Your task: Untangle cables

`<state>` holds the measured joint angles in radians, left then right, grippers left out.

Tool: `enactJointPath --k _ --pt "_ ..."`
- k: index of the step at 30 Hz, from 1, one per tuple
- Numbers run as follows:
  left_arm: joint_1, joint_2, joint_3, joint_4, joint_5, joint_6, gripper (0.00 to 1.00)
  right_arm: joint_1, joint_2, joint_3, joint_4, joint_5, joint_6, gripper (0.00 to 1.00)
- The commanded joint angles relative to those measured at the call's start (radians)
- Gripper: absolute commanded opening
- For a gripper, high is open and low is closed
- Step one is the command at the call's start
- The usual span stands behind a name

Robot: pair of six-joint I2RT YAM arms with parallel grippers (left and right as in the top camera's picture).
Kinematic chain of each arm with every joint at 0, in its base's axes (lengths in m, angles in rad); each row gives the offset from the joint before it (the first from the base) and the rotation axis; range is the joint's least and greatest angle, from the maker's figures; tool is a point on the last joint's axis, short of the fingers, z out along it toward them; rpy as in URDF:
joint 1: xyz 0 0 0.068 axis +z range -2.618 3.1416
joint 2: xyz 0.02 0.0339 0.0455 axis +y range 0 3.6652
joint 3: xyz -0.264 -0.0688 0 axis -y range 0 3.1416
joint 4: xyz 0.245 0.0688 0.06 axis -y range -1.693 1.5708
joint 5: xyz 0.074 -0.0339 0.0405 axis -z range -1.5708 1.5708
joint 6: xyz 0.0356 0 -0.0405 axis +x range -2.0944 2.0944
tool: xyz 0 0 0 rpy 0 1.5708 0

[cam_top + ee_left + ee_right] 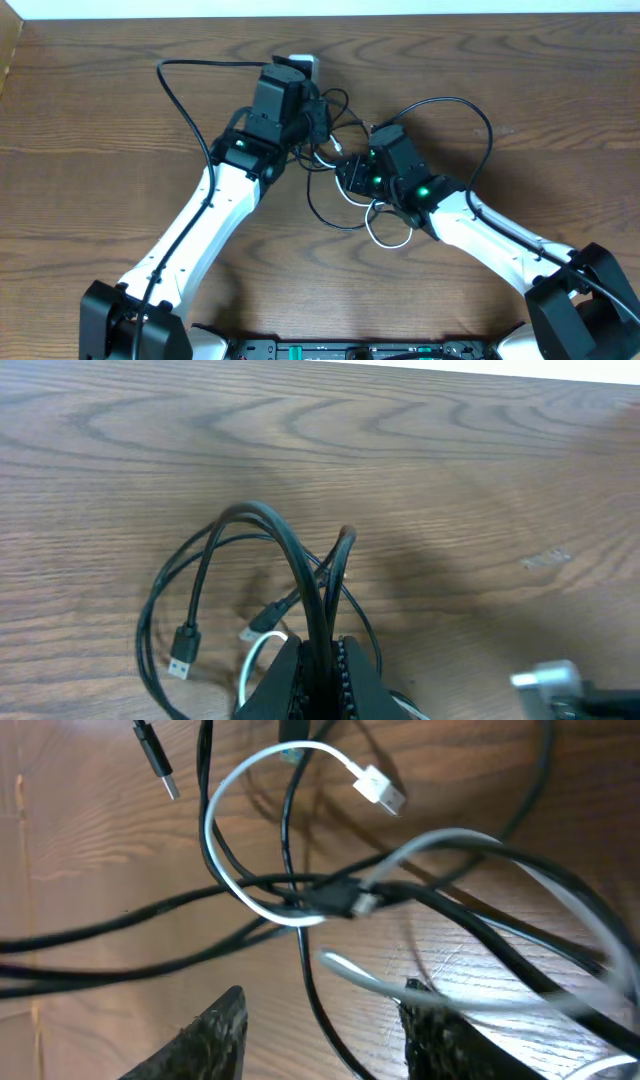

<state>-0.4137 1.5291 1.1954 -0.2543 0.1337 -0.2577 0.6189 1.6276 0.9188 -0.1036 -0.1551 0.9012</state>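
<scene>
The cables [338,150] lie as a tangle of thin black cords and one white cord [388,238] on the wooden table between my two grippers. My left gripper [318,118] is shut on a bundle of black cords [300,560], which arch up out of its jaws [322,652]. A black USB plug [182,650] and part of the white cord [250,660] lie beside it. My right gripper [348,172] is open [320,1015] over the tangle. One black cord [315,990] runs between its fingers. The white cord [215,850] loops above, ending in a white plug [378,788].
A small white camera is mounted on the left gripper. Thick black arm cables arc over the table at the left [175,90] and right [480,120]. The wooden tabletop [90,180] spreads out on all sides.
</scene>
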Motion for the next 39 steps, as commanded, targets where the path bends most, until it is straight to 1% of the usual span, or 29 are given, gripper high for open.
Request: enactJointPath --k 1,6,7,8,14,15,18,20,24,25,27,30,34,36,37,38,39 --pt "-0.019 -0.056 0.005 0.011 0.016 0.013 0.08 0.013 0.026 -0.003 0.004 0.079 0.013 0.48" --pt "-0.024 -0.105 0.005 0.010 0.016 0.013 0.08 0.013 0.084 -0.003 0.005 0.106 0.022 0.45" --pt "-0.023 -0.116 0.005 0.008 0.015 0.013 0.08 0.013 0.100 -0.003 0.006 0.117 0.022 0.43" --pt "-0.023 -0.126 0.005 0.008 0.015 0.013 0.08 0.013 0.111 -0.003 0.007 0.123 0.022 0.39" --pt "-0.023 -0.159 0.005 0.006 0.011 0.014 0.08 0.014 0.134 -0.003 0.007 0.114 0.022 0.01" --pt "-0.023 -0.159 0.005 0.006 0.007 0.018 0.08 0.015 0.134 -0.003 0.008 0.108 0.022 0.01" --pt "-0.023 -0.159 0.005 0.004 0.003 0.038 0.08 0.017 0.134 -0.003 0.023 0.056 0.016 0.01" --pt "-0.023 -0.159 0.005 0.005 0.002 0.039 0.08 0.017 0.129 -0.002 0.043 0.016 -0.013 0.01" --pt "-0.024 -0.159 0.005 0.005 -0.014 0.039 0.08 0.012 0.103 -0.002 0.050 0.006 -0.070 0.01" --pt "-0.024 -0.159 0.005 0.005 -0.014 0.039 0.08 0.010 0.100 -0.002 0.045 0.005 -0.073 0.05" --pt "-0.023 -0.159 0.005 0.005 -0.014 0.039 0.08 0.008 0.099 -0.002 0.040 -0.012 -0.102 0.38" --pt "-0.024 -0.159 0.005 0.005 -0.014 0.039 0.08 0.013 0.100 -0.002 0.035 -0.033 -0.171 0.46" --pt "-0.024 -0.159 0.005 0.005 -0.014 0.039 0.08 0.024 0.100 -0.002 0.036 -0.061 -0.197 0.51" --pt "-0.024 -0.159 0.005 0.005 -0.014 0.039 0.08 0.024 0.100 -0.002 0.036 -0.069 -0.204 0.52" --pt "-0.024 -0.159 0.005 0.005 -0.014 0.039 0.08 0.024 0.100 -0.002 0.035 -0.076 -0.208 0.51" --pt "-0.023 -0.159 0.005 0.004 -0.014 0.039 0.08 0.024 0.100 -0.002 0.025 -0.079 -0.205 0.49" --pt "-0.024 -0.159 0.005 0.002 -0.014 0.039 0.08 0.023 0.099 -0.002 0.011 -0.066 -0.173 0.46"
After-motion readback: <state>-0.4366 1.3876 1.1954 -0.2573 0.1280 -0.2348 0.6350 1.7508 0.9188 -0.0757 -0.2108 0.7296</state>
